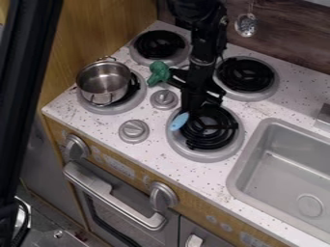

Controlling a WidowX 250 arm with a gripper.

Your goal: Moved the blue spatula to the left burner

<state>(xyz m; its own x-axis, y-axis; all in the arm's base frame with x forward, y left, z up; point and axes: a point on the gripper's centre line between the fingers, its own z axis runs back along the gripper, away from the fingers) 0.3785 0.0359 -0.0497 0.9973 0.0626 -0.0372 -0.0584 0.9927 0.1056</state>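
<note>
As the gripper (195, 106) hangs at the edge of the burner (211, 157) below it, we spot the spatula (180, 121) right by its tip, over that burner's left rim. How far open the gripper is, or whether it holds anything, we can't tell. We'd secure the spatula, lift straight, then swing left, clearing the green toy (158, 73) and pot (97, 92).

The black arm (205, 43) enters from the view's top edge, up and left of the sink (256, 137), and runs steeply down. Its gripper (199, 102) hangs pointing down, above and left of the sink's near corner, apart from the basin.
</note>
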